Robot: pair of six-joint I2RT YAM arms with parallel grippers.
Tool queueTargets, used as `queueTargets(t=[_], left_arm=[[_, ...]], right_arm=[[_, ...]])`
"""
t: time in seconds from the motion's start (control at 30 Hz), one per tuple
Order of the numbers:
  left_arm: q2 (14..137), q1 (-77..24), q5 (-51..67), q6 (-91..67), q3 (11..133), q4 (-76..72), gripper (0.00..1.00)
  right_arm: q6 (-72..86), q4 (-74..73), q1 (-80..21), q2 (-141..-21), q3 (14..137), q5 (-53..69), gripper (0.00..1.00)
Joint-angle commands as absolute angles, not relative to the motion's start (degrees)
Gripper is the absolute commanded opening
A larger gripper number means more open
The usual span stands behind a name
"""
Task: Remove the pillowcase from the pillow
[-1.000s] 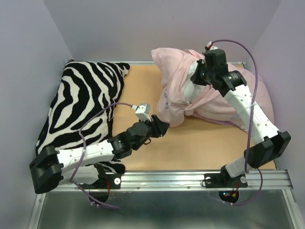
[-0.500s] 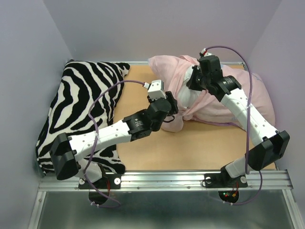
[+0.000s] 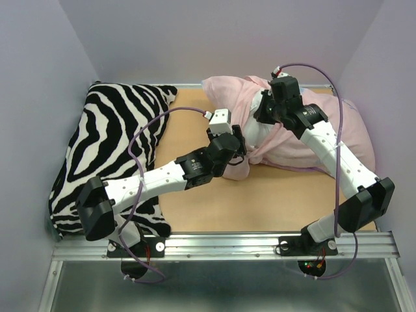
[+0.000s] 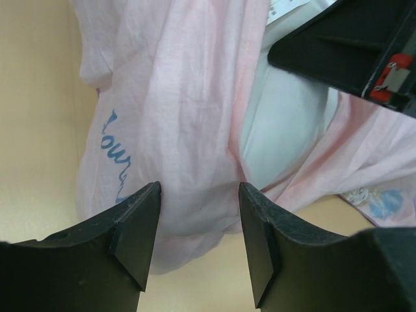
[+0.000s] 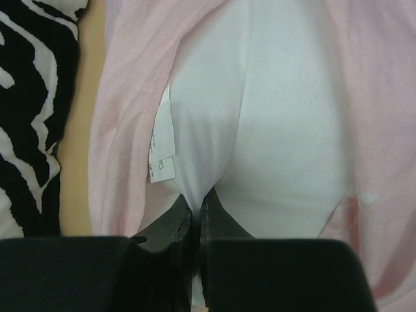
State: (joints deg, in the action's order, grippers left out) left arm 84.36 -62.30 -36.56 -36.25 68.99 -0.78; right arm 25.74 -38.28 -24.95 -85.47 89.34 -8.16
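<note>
My left hand (image 4: 198, 224) is released, its two black fingers spread either side of a hanging fold of the thin pale-pink fabric pillowcase (image 4: 175, 130) and not closed on it. My right hand (image 5: 195, 211) is clenched on a small pinch of the plump white pillow (image 5: 279, 110), near its little white tag (image 5: 161, 153). From above, the bundle lies toward one o'clock on the tan worktop (image 3: 260, 201), the cover rumpled around most of the pillow, with the black-and-white zebra-striped cushion (image 3: 110, 136) over at nine o'clock. My worry is the cover: it is slack, light and wrinkly, so if I close on the outer layer alone it may slide out. I might also catch the pillow's smooth white shell underneath and drag both together. The right pinch is small, and a hard pull could slip it off the soft, springy filling. I think the fold sits between my left fingers, though depth is hard to read from the wrist view.
</note>
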Motion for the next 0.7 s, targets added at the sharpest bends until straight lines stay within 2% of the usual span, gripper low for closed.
queueTargets(t=[0.0, 0.3, 0.53, 0.57, 0.67], left_arm=[[80.7, -62.1, -36.0, -34.5, 69.2, -5.3, 0.62], [86.0, -61.4, -39.1, -37.1, 75.0, 2.3, 0.62], [87.0, -60.7, -38.2, -36.7, 74.1, -1.0, 0.61], [87.1, -60.6, -38.0, -36.4, 74.1, -1.0, 0.61], [86.9, -60.3, -37.7, -37.0, 73.1, -0.1, 0.49]], right_arm=[[26.5, -31.4, -25.5, -83.3, 89.3, -9.8, 0.01], [26.5, -31.3, -25.5, -83.5, 89.6, -9.8, 0.01], [26.4, -31.3, -25.7, -83.4, 89.2, -10.0, 0.00], [26.3, -31.3, -25.7, -83.4, 89.2, -10.1, 0.01], [26.2, -31.2, -25.7, -83.5, 89.5, -10.6, 0.01]])
